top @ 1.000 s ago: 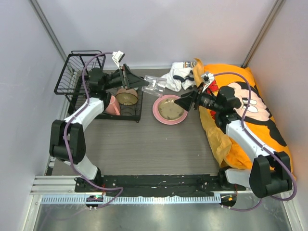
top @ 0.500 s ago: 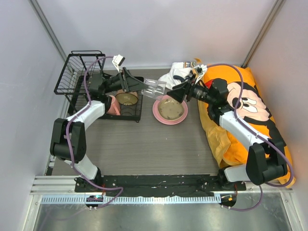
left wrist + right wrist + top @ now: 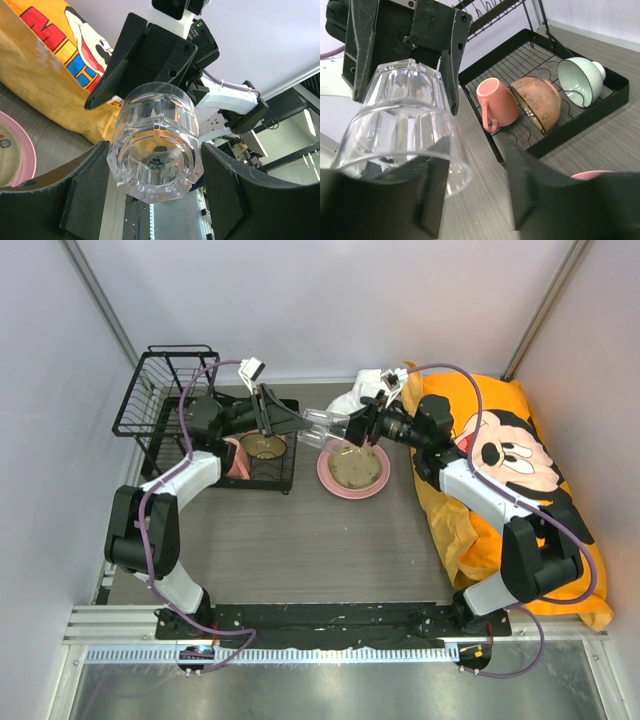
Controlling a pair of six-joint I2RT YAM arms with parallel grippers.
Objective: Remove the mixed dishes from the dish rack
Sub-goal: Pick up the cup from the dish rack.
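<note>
**A:** Any readable text?

**B:** Hardly any. In the left wrist view, the big orange cloth with a cartoon mouse print has block capitals in red and blue running along it. The first is a red "M". The ones after it are skewed by folds and partly covered, but the next one looks like an "I".

**A:** What about the dishes?

**B:** The clear faceted glass cup has a small round blue sticker at its base. It carries about two lines of tiny print, too small to read.

**A:** Top and right wrist views?

**B:** Nothing legible there. From the top, the orange cloth shows only the mouse's face.
</note>
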